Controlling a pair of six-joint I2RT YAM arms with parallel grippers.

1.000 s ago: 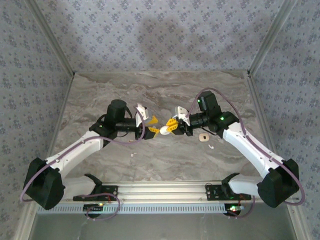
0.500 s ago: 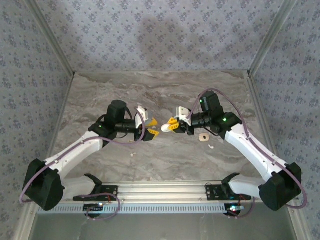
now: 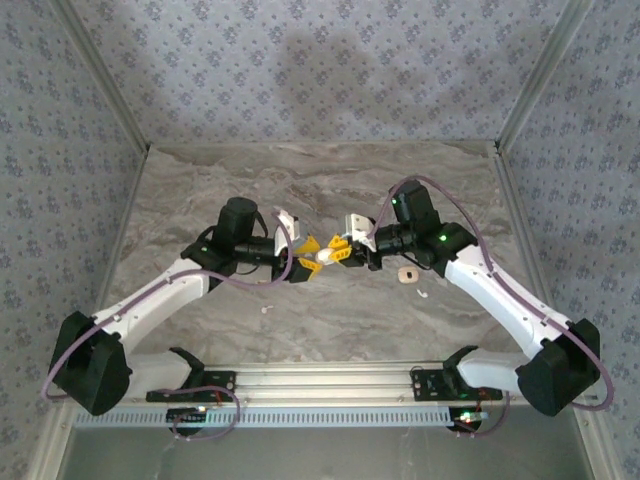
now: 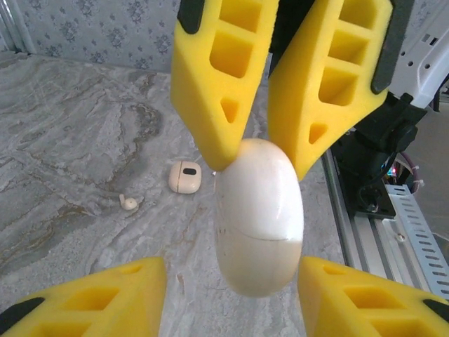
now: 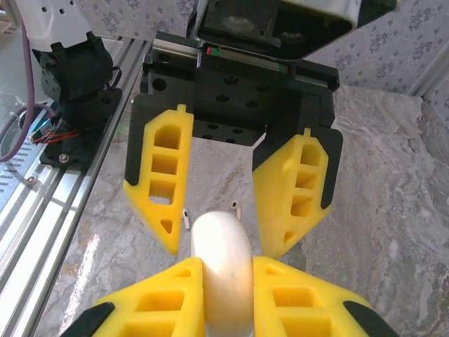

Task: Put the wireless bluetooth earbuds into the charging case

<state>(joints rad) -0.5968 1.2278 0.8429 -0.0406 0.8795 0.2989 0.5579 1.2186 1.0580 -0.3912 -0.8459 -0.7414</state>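
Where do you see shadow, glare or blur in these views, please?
Top external: a soft dark shadow on the back wall, light otherwise even. Left wrist: mild sheen on the white oval object; the charging case behind looks fairly sharp. Right wrist: a bright reflection on the table beside the rail.

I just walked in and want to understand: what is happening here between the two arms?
The right gripper is shut on a white oval piece, held above the middle of the table. The left gripper faces it, fingers open on either side of the piece without touching. The peach charging case lies on the table by the right arm, one earbud beside it, another nearer the left arm. Neither is in the case yet.
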